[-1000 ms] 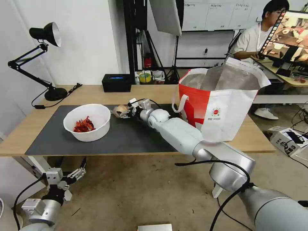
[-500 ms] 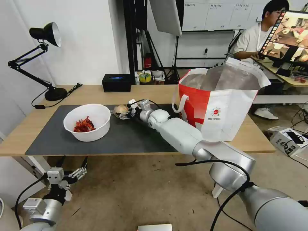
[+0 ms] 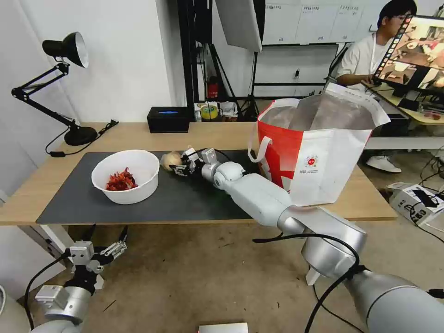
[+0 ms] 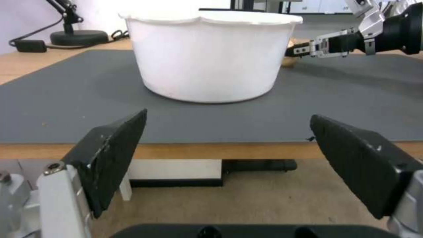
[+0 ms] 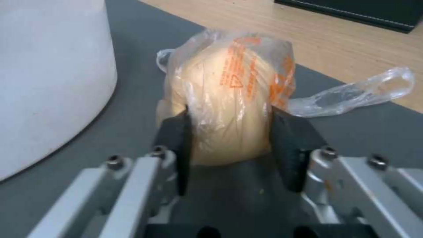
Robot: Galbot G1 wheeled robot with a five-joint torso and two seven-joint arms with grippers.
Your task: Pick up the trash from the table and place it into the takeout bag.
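One beige lump (image 5: 229, 109), orange-printed clear wrap, pinched by right gripper (image 5: 231, 148).

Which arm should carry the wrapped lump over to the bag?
Right. The right hand has its pads against both sides of the lump on the mat, and the bag stands on that side. The left hand hangs open below the table edge.

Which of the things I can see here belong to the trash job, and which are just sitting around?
Job:
- wrapped beige lump, between right gripper fingers
- white bowl with red scraps
- takeout bag
- table

Lying about:
- black desk lamp
- black box
- left gripper, open, below table edge
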